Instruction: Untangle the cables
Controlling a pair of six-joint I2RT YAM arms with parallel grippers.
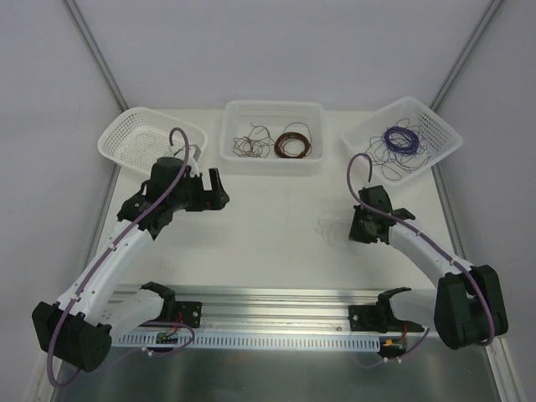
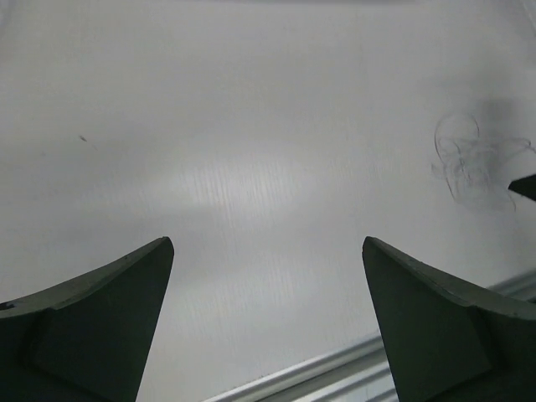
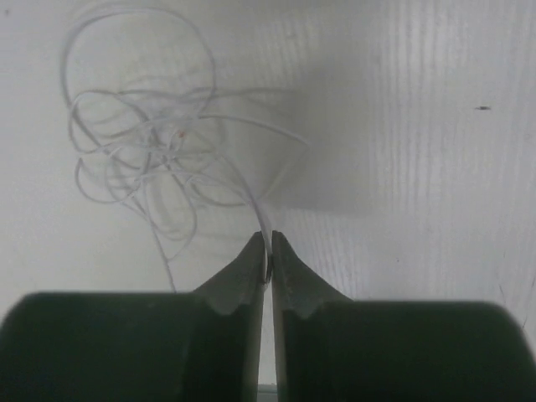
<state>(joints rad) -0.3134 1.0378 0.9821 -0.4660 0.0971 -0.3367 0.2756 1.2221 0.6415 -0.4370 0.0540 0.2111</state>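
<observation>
The right hand [image 3: 268, 249] was closed tightly on one thin whitish strand of the cables [image 3: 167, 138]. The other loose loops were spread over the bench [image 3: 419, 126], ahead of the fingertips and to their left.

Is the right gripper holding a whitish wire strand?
Yes, the right gripper pinches a strand of the whitish wire clump.

The left arm stretches forward from its base and turns at the wrist to the right, and the left gripper [image 1: 216, 191] [image 2: 268, 251] holds its jaws wide apart. The right arm bends inward to the left; the right gripper [image 1: 360, 230] [image 3: 270, 247] points down, jaws pressed together on one thin white strand [image 3: 261, 216].
</observation>
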